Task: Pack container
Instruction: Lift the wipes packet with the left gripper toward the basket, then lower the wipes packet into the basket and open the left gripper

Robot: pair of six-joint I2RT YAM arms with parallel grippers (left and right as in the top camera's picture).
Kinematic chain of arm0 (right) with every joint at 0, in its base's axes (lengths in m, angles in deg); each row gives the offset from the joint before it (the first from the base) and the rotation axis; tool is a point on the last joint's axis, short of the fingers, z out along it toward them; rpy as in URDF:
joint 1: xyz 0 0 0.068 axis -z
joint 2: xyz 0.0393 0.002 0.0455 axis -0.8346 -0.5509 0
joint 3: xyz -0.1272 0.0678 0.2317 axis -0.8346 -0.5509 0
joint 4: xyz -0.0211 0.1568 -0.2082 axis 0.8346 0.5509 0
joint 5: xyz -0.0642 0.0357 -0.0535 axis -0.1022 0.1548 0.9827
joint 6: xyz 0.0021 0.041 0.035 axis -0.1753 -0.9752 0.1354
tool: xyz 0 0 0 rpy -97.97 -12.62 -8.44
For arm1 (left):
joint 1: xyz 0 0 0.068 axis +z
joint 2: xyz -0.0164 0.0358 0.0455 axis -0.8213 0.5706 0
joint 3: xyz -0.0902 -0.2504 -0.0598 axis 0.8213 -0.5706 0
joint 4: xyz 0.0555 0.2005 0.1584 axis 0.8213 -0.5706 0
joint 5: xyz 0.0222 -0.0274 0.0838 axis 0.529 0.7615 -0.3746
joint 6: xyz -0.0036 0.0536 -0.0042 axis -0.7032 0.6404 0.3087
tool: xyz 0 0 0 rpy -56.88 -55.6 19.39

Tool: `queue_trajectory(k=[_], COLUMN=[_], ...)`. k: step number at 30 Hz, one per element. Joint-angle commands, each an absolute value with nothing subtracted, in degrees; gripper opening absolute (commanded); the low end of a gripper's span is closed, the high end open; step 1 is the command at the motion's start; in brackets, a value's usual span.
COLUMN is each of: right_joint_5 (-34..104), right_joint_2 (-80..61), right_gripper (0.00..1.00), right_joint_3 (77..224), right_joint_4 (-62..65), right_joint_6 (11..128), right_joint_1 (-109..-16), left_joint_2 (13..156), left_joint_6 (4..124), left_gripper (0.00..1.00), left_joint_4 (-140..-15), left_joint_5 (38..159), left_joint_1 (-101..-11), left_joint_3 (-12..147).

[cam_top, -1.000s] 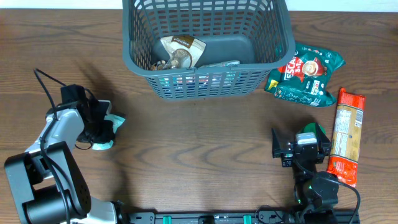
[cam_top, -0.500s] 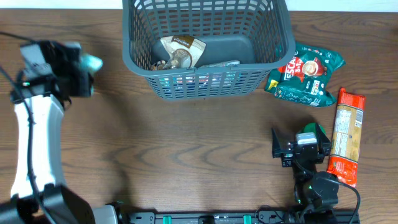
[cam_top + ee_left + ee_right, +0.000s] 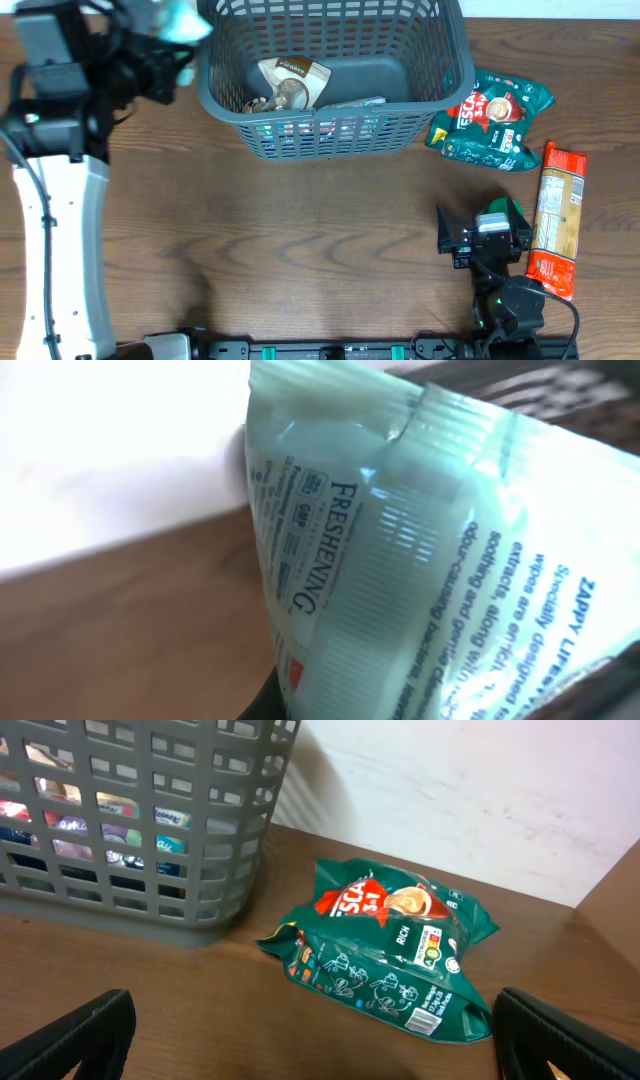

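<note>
Packing is part done. The container [image 3: 400, 130] sits at the table's far side w/ a brown pouch [image 3: 290, 82] inside. Left gripper [image 3: 160, 45] is clamped on a pale wipes pack [image 3: 420, 560], up by the container's left rim. Right gripper [image 3: 320, 1040] is wide, w/ nothing in it. Green coffee bag [image 3: 385, 960] & orange packet [image 3: 555, 220] lie outside, not packed yet.

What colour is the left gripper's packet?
The packet: pale mint green, dark blue lettering; clearest in left wrist view.

Printed on the pale teal packet [image 3: 400, 560]: "FRESHENING", "GMP", "ZAPPY". On the green packet [image 3: 385, 960]: "3in1", "RICH", brand cut to "ESCA".
</note>
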State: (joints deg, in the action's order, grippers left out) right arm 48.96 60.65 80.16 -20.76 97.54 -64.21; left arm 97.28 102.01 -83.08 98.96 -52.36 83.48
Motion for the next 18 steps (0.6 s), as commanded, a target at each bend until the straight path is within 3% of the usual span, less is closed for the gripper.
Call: queue_trajectory(k=[1, 9, 18], right_joint_5=[48.9, 48.9, 48.9], right_joint_2=[61.0, 61.0, 61.0], right_gripper=[0.99, 0.99, 0.99], right_joint_3=[79.9, 79.9, 79.9], right_joint_4=[-20.7, -20.7, -20.7], right_joint_6=[96.6, 96.6, 96.6], right_joint_1=[-64.1, -64.1, -64.1], left_joint_2=[96.6, 99.8, 107.9], left_joint_6=[101.5, 101.4, 96.1], left_gripper=[0.06, 0.06, 0.06], left_joint_4=[-80.4, -75.4, -74.2], left_joint_5=[101.2, 100.9, 99.4], left_joint_1=[-57.5, -65.8, -67.6], left_joint_3=[85.5, 85.5, 85.5])
